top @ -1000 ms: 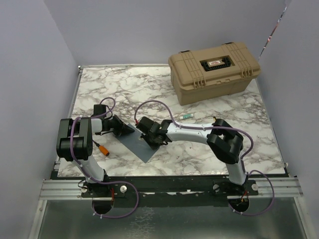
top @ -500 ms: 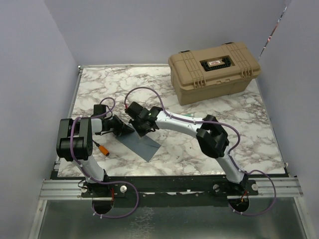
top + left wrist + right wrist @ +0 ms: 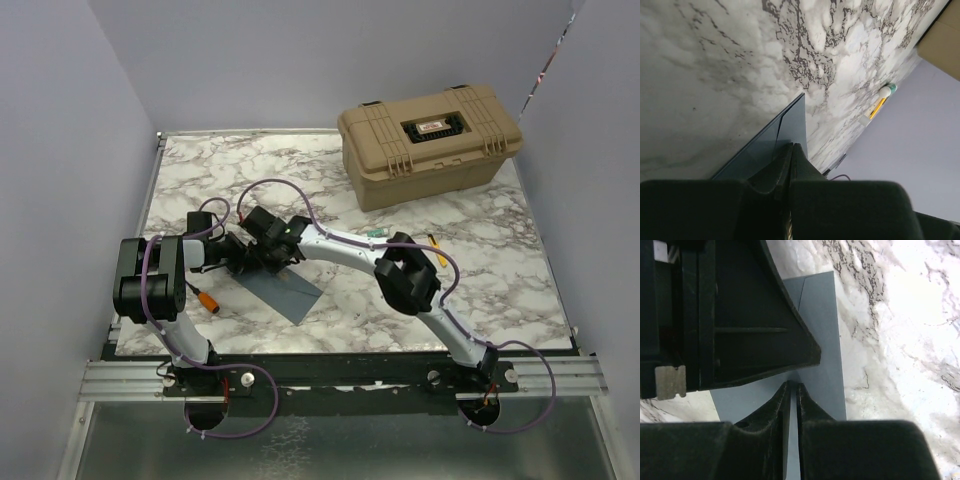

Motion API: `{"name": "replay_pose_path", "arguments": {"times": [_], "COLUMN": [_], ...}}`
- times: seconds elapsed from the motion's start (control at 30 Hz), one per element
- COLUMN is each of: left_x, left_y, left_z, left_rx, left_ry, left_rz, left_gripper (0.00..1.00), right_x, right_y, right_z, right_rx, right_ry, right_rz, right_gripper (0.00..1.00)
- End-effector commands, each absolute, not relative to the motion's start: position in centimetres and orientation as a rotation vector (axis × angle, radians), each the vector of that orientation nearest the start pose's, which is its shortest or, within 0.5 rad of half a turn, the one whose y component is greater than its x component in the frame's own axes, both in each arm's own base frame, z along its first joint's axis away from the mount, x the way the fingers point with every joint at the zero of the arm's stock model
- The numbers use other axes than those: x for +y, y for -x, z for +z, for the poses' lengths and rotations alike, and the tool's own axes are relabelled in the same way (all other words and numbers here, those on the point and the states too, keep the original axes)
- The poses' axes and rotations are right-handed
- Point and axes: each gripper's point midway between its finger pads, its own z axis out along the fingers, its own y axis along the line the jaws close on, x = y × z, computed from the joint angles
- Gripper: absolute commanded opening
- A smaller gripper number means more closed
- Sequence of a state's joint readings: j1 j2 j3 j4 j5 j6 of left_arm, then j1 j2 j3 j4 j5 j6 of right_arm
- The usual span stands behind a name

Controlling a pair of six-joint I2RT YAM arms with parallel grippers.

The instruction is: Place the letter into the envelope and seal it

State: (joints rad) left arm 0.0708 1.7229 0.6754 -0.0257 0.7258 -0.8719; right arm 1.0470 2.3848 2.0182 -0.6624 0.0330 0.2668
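The slate blue-grey envelope [image 3: 287, 289] lies flat on the marble table, left of centre. It also shows in the left wrist view [image 3: 791, 121] and the right wrist view [image 3: 823, 335]. My left gripper [image 3: 244, 259] is shut, its tips [image 3: 792, 146] resting on the envelope's upper left end. My right gripper [image 3: 263, 253] is shut to a thin slit with nothing between the jaws. Its tips [image 3: 792, 385] press on the envelope's face, right against the left gripper's black fingers [image 3: 750, 320]. The letter is not in view.
A tan hard case [image 3: 430, 140] stands at the back right. An orange-handled tool [image 3: 205, 298] lies by the left arm. A green-capped white stick [image 3: 376, 232] and a yellow pen [image 3: 437, 248] lie right of centre; both also show in the left wrist view [image 3: 886, 91] [image 3: 876, 107].
My right gripper has slid left and back along the envelope, from its middle to its upper left end beside the left gripper. The left arm has not moved.
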Motion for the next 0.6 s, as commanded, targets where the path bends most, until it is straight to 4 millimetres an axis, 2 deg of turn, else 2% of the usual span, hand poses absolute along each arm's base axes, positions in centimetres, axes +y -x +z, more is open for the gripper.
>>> {"name": "replay_pose_path", "arguments": {"times": [0.0, 0.23, 0.57], "left_x": [-9.9, -9.8, -9.5], "left_y": [-28.8, -28.8, -28.5], "left_z": [-2.9, -3.3, -3.8], "left_rx": [2.628, 2.631, 2.638], "left_ry": [1.133, 1.145, 1.158], "left_rz": [-0.966, -0.962, -0.949], "left_gripper": [0.0, 0.0, 0.0], "right_x": [47.0, 43.9, 41.2], "right_y": [-25.0, -22.1, -20.4], "right_z": [-0.4, -2.2, -3.0], "right_rx": [2.505, 2.528, 2.591], "right_ry": [1.172, 1.309, 1.317], "right_rz": [0.318, 0.164, 0.097], "right_gripper": [0.12, 0.1, 0.03]}}
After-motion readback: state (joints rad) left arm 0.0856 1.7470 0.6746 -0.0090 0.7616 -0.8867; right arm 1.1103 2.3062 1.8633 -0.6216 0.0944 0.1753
